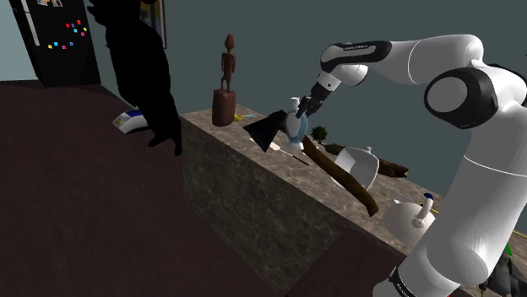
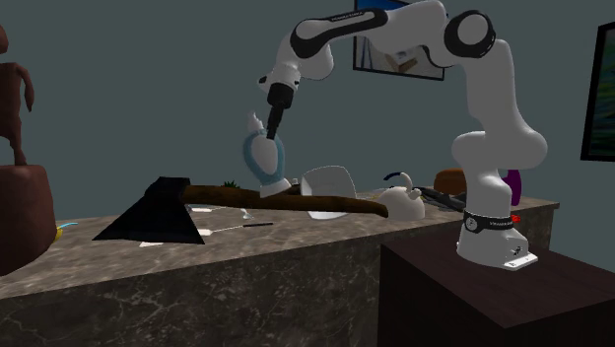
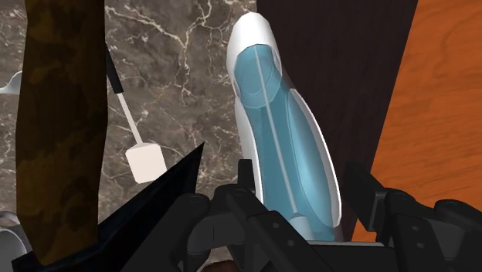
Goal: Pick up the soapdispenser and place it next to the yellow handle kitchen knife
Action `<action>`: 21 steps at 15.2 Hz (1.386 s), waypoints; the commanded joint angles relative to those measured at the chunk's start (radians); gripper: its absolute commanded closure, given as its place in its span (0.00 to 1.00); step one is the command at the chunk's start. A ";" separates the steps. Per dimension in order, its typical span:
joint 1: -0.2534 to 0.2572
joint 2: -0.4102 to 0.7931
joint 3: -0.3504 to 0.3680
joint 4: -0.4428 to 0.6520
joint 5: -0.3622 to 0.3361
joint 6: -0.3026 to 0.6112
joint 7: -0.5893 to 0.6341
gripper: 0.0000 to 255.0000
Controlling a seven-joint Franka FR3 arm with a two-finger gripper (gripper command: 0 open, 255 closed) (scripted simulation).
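Over the marble counter [image 1: 253,181], black gripper [image 2: 268,133] clasping the tilted blue-and-white soap dispenser [image 2: 262,158] just above a long brown-handled axe [image 2: 158,212], white bowl [image 1: 359,162] and white kettle [image 1: 410,215] nearby, wooden figurine [image 1: 225,84] at the counter's end.

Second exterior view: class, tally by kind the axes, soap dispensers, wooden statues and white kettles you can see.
axe: 1
soap dispenser: 1
wooden statue: 1
white kettle: 1
Total: 4
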 commanded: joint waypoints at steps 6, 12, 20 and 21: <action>-0.006 -0.002 -0.005 0.092 -0.015 -0.089 0.033 1.00; -0.012 0.003 -0.009 0.178 -0.022 -0.166 0.059 1.00; -0.027 0.028 -0.013 0.315 -0.019 -0.277 0.090 1.00; -0.029 0.032 -0.014 0.335 -0.018 -0.292 0.094 1.00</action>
